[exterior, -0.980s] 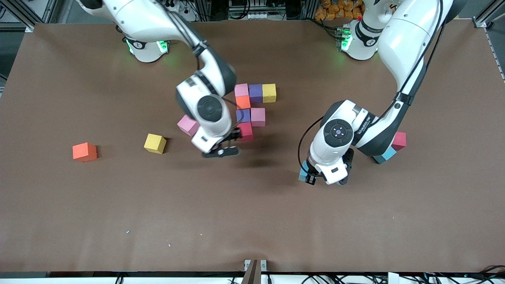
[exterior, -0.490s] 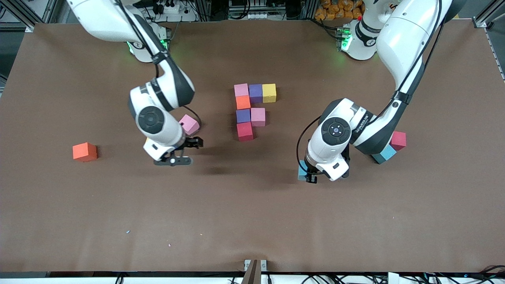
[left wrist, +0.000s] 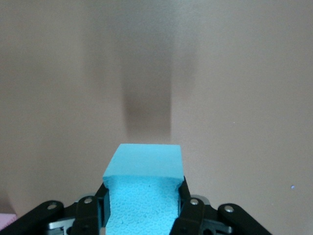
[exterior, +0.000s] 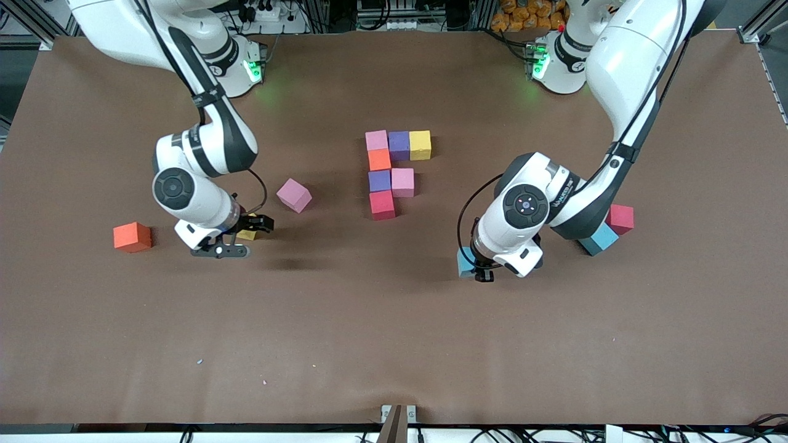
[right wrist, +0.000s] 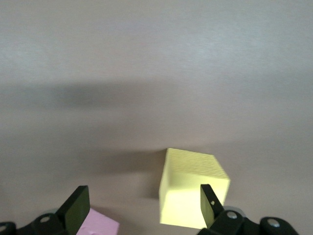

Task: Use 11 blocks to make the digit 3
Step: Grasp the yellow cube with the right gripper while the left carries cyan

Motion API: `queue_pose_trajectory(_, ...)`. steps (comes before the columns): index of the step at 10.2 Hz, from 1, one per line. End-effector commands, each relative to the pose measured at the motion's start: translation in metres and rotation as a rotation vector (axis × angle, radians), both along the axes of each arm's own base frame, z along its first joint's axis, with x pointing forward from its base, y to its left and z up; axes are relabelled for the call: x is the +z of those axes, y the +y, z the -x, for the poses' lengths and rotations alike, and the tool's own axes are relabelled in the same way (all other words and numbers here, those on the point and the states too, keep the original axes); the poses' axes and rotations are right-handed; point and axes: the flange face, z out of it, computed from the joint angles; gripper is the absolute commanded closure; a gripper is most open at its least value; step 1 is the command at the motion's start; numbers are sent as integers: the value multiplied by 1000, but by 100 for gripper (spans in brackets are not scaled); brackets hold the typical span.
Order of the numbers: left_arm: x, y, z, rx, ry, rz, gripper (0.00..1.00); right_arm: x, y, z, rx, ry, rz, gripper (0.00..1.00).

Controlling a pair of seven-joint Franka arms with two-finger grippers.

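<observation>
Several blocks sit joined mid-table: pink (exterior: 377,139), purple (exterior: 399,144), yellow (exterior: 420,144), orange (exterior: 379,159), purple (exterior: 379,180), pink (exterior: 402,182) and red (exterior: 382,205). My left gripper (exterior: 475,266) is shut on a light blue block (exterior: 465,263), well above the table; it also shows in the left wrist view (left wrist: 143,186). My right gripper (exterior: 239,237) is open, low over a loose yellow block (exterior: 248,234). In the right wrist view the yellow block (right wrist: 193,193) lies below one finger (right wrist: 209,203), off centre. A loose pink block (exterior: 294,195) lies beside it.
An orange block (exterior: 132,237) lies toward the right arm's end. A red block (exterior: 621,218) and a light blue block (exterior: 598,239) lie under the left arm's forearm. The pink block's corner shows in the right wrist view (right wrist: 98,226).
My right arm has swung from the red block in the cluster toward its own end of the table, now over the loose yellow block. My left gripper has drifted slightly with its block.
</observation>
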Motion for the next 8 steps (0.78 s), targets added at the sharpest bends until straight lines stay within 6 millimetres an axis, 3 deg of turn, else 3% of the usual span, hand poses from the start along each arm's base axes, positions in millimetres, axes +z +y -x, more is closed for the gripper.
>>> queue_pose_trajectory(1, -3, -12, 15, 69, 35, -4, 100, 3, -43, 1, 2, -11, -7, 0)
queue_pose_trajectory(4, -8, -33, 30, 144, 48, -10, 100, -12, -51, 6, -47, 12, -14, 0)
queue_pose_trajectory(8, -41, -61, 77, 151, 98, -76, 100, -41, -51, 14, -128, 49, -23, 0)
